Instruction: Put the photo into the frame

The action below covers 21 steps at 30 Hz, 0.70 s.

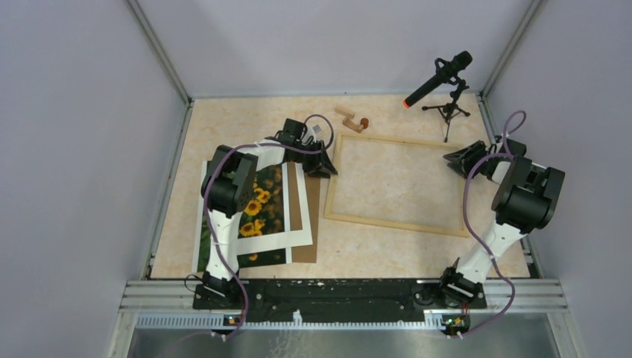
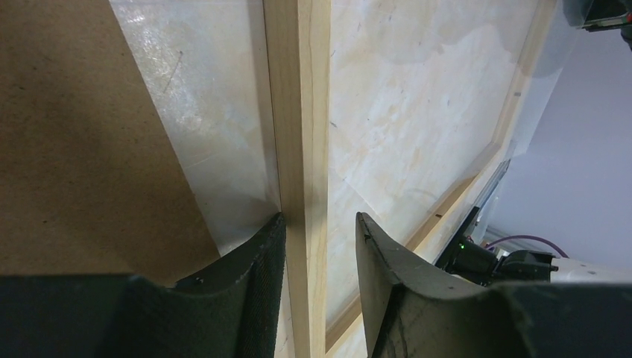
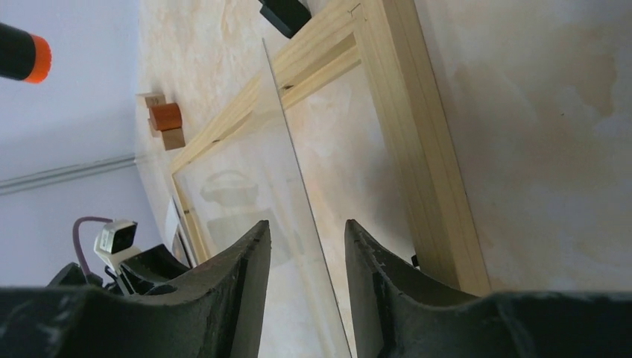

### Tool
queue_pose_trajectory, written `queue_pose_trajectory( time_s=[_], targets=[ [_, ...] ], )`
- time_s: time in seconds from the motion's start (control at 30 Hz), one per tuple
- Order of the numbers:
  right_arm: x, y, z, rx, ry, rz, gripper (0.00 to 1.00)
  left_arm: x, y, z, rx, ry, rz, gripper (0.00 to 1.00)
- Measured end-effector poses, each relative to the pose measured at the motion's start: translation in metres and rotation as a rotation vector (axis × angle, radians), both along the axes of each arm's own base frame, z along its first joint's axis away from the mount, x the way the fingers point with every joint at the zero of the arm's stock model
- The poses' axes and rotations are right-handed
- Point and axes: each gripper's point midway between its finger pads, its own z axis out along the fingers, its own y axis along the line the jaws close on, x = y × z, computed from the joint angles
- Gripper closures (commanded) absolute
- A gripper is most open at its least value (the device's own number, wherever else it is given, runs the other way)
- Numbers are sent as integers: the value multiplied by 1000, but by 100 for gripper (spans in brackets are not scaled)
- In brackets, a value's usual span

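Grey-walled cell, beige marbled desk (image 1: 246,119). The frame (image 1: 395,224) is lying flat mid-desk. The photo (image 1: 261,201) is lying left of the frame, outside it, partly under a white mat (image 1: 302,216). The left pincer (image 2: 320,218) is standing spread, straddling the frame's left rail. The right pincer (image 3: 305,224) is hovering spread at the frame's right end, with a clear pane's edge (image 3: 291,149) running unpinched between its fingers. Wood blocks (image 1: 350,119) and a microphone (image 1: 440,78) are sitting beyond the frame.
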Motion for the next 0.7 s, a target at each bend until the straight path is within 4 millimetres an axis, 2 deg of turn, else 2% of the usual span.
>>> queue_pose_trajectory(
  time_s=[0.07, 0.27, 0.43, 0.7],
  targets=[
    [2, -3, 3, 4, 30, -10, 62, -1, -1, 0, -3, 6, -1, 56],
    [0, -2, 1, 43, 101, -31, 85, -4, -3, 1, -14, 16, -10, 56],
    [2, -1, -1, 95, 127, -39, 98, -4, -3, 1, -13, 16, -10, 56],
    [7, 7, 15, 187, 98, -23, 100, -4, -3, 1, -13, 16, -10, 54]
  ],
)
